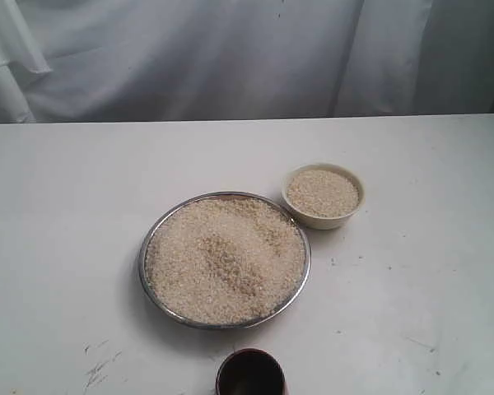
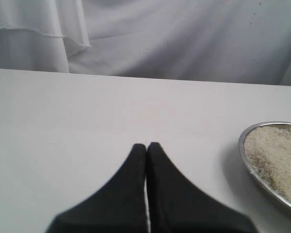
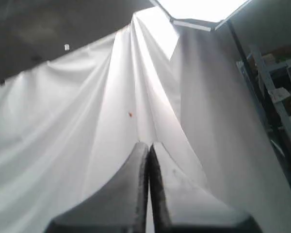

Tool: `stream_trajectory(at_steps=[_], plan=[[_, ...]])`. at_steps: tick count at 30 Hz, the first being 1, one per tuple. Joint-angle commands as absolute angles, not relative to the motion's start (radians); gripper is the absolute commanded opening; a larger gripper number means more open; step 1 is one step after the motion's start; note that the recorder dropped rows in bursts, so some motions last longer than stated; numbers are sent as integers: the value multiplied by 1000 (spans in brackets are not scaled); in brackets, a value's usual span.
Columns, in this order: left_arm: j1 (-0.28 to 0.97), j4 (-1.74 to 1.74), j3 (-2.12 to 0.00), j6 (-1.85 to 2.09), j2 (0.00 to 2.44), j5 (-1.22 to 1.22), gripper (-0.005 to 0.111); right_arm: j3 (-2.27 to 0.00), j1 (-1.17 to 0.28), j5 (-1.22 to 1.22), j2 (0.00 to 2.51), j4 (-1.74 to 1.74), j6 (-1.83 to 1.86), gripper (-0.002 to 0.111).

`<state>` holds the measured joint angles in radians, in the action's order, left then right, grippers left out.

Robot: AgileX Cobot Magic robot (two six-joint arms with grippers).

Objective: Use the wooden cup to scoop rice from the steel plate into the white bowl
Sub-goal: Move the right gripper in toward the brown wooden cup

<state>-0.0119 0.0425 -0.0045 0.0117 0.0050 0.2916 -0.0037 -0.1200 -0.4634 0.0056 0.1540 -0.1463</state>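
Rice (image 1: 224, 262) grainy heap on round steel plate (image 1: 141, 262); L gripper (image 2: 146, 145), R gripper (image 3: 149, 144): jaws together.

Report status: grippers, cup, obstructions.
Left gripper shut, empty, well above table, short of steel plate. Right gripper shut, empty, aimed at backdrop. Wooden cup upright, ungrasped; rice in plate and white bowl. Nothing blocks cup.

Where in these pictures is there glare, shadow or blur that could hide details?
Exterior view: even soft light, only a faint shadow beside the steel plate on the table. Left wrist view: the left hand is close and blurred. Right wrist view: the light panel glares white and bleaches the curtain near it; the right hand looks soft.
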Motion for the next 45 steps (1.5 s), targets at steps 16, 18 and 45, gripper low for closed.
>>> stream_trajectory(at_steps=[16,18,45], plan=[[-10,43,0,9,0,285,0,-701,-116,-848,1140,-775,-557,0],[-10,43,0,9,0,285,0,-669,-123,-950,1237,-943,-669,0],[-10,43,0,9,0,285,0,-259,-174,-1221,1721,-1065,-398,0]])
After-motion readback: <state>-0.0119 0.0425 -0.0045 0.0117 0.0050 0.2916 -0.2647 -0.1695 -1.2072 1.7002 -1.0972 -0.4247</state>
